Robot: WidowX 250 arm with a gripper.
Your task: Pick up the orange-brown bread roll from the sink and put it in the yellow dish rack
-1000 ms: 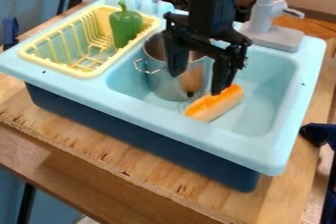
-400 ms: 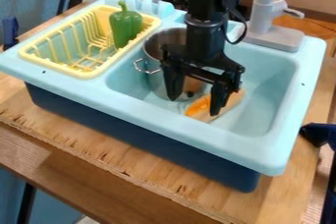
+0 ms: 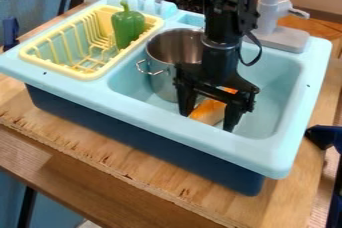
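A light-brown wooden table (image 3: 127,184) carries the pale-blue plastic toy sink (image 3: 267,159) with its dark-blue base. The black jointed robot arm (image 3: 220,27) comes down from the top edge, in front of part of the basin. The yellow plastic dish rack (image 3: 59,70) sits in the sink's left side; the grey plastic faucet (image 3: 268,9) rises at the back. In the basin stands a round silver metal pot (image 3: 159,78), close beside the black two-finger gripper (image 3: 207,122) and partly covered by it. The gripper is released, its fingers spread around an oblong orange-and-tan toy food piece (image 3: 209,110), which lies on the basin floor, partly hidden. A glossy green bell pepper (image 3: 127,28) stands in the rack.
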